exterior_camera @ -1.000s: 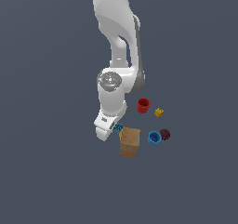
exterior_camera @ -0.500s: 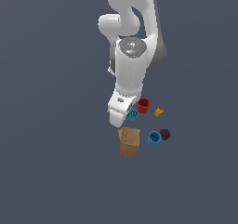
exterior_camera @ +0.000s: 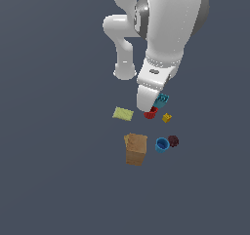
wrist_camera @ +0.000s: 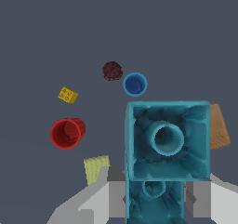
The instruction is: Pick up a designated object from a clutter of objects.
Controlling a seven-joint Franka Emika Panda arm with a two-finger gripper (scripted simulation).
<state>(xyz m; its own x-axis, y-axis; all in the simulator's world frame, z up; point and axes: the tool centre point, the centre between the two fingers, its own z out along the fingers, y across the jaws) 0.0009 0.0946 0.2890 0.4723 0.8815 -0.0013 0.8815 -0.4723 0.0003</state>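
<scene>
My gripper is shut on the teal piece, a small teal block with a dark speckled pattern, and holds it in the air above the clutter. In the wrist view the teal piece fills the foreground between the grey fingers, its hollow underside showing. Below lie the red cup, the yellow block, the blue cup, the maroon lump, the tan box and the yellow-green pad.
In the wrist view the red cup stands upright; the yellow block, maroon lump and blue cup lie beyond it. The tan box and pad are partly hidden. The arm's white links tower over the grey floor.
The arm has risen and swung toward the exterior view's right, carrying the teal piece up from beside the tan box. The other items have not moved.
</scene>
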